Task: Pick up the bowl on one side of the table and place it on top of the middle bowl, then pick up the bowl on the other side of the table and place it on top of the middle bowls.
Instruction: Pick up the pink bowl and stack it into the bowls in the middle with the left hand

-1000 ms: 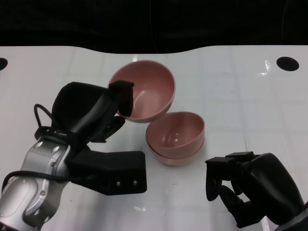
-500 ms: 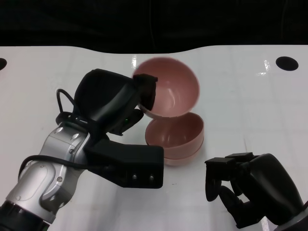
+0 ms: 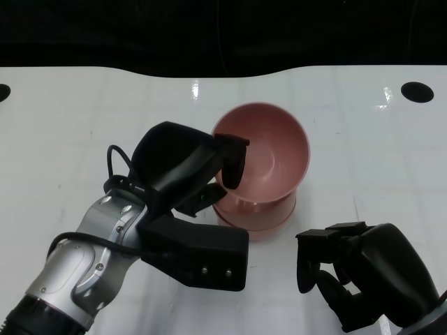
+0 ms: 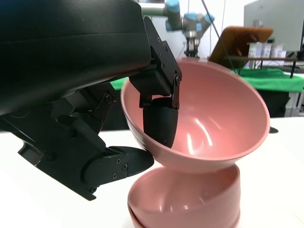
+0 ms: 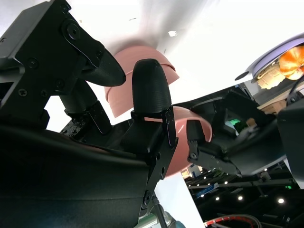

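Note:
My left hand point(image 3: 192, 171) grips a pink bowl point(image 3: 269, 157) by its near rim, one finger inside and the rest outside. The bowl is tilted, its mouth facing up and toward me, and sits just above the stacked pink bowls point(image 3: 258, 220) in the middle of the table. In the left wrist view the held bowl point(image 4: 209, 126) hangs tipped over the stack point(image 4: 190, 202), its underside touching or nearly touching the top rim. My right hand point(image 3: 363, 279) rests low at the front right, fingers curled in and holding nothing.
The white table point(image 3: 363, 146) carries dark round holes at the far right point(image 3: 418, 91) and far left point(image 3: 3, 91). A black backdrop lies beyond the far edge.
My left hand has carried the bowl rightward and down, from the back left to directly over the middle stack. The right hand has stayed put.

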`<control>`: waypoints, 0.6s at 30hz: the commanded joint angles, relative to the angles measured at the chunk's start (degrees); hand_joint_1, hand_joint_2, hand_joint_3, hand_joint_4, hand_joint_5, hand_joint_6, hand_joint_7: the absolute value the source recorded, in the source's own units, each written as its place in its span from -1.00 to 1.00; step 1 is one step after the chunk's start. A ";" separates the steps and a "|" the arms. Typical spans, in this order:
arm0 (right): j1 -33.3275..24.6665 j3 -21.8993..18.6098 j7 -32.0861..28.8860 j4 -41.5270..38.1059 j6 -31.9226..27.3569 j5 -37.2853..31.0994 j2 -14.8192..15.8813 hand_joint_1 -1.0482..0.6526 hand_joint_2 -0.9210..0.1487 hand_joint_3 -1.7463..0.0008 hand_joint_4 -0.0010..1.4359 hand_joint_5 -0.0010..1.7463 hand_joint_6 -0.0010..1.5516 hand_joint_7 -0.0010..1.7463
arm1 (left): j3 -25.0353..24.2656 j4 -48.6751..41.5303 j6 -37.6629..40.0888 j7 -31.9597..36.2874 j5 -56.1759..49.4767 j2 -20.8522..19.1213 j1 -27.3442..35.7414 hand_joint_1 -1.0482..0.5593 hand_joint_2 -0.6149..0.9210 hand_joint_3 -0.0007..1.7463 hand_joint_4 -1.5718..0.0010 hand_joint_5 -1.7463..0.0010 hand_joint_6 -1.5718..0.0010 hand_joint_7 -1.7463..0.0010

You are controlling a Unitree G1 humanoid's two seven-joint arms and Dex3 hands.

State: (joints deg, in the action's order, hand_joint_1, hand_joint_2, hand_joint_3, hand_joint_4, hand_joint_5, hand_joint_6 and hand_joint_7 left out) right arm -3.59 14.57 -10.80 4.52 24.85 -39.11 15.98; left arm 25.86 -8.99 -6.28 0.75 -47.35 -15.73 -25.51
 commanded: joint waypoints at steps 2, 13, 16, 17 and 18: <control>-0.16 0.09 -0.74 0.07 0.29 -0.43 0.16 0.17 0.47 -0.81 0.39 1.00 0.15 0.75 | -0.08 -2.09 0.46 -2.52 2.46 0.26 1.06 0.01 0.43 0.32 -0.20 -1.00 0.09 -1.00; -0.16 0.45 0.03 0.52 -0.45 -0.43 -0.09 0.15 0.48 -0.81 0.38 1.00 0.15 0.73 | -1.00 -7.51 0.60 -6.09 8.88 1.30 1.71 0.02 0.68 -0.18 0.09 -0.98 -0.03 0.00; 0.03 0.62 0.23 0.54 -0.59 -0.71 -0.02 0.15 0.48 -0.81 0.38 1.00 0.15 0.74 | -0.30 -7.86 0.34 -6.77 8.46 0.33 1.49 -0.02 0.93 -0.65 0.26 -0.75 -0.06 0.58; 0.14 0.69 0.22 0.41 -0.54 -0.78 0.02 0.14 0.49 -0.81 0.37 1.00 0.15 0.70 | 0.12 -7.95 0.11 -6.98 7.86 -0.22 1.33 -0.11 0.97 -0.73 0.42 -0.14 0.15 0.80; 0.21 0.73 0.21 0.33 -0.51 -0.81 0.06 0.13 0.50 -0.81 0.37 1.00 0.15 0.68 | 0.39 -8.01 -0.04 -7.09 7.47 -0.57 1.21 -0.14 0.98 -0.75 0.44 0.14 0.22 0.89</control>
State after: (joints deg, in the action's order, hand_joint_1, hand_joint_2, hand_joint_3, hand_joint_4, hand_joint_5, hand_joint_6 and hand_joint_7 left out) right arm -3.54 15.51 -10.75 4.56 24.59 -40.23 15.79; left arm 26.01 -16.37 -6.22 -5.45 -39.13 -14.67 -24.46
